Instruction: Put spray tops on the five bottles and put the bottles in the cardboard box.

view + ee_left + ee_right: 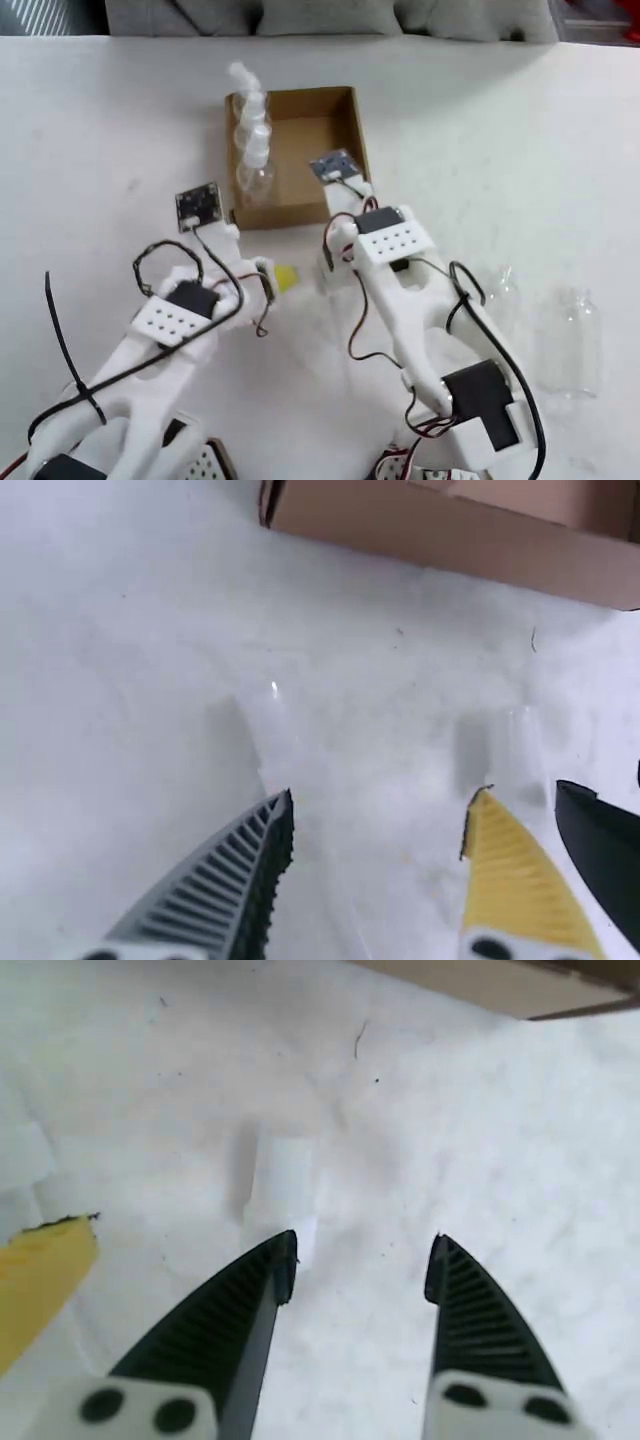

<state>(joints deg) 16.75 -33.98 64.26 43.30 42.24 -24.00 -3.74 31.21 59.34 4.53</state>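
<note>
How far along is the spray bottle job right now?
Done: three bottles with spray tops rest in the cardboard box. In hand: nothing; both arms' jaws stand open over the table before the box, a small white piece by the right ones. Left: at least two clear bottles lying on the table.

We find three bottles [255,160] inside the cardboard box [312,130] along its left wall, the left gripper [380,810] and right gripper [360,1250] just before the box, and two other bottles [572,340] on the table [100,130] well to its right.
</note>
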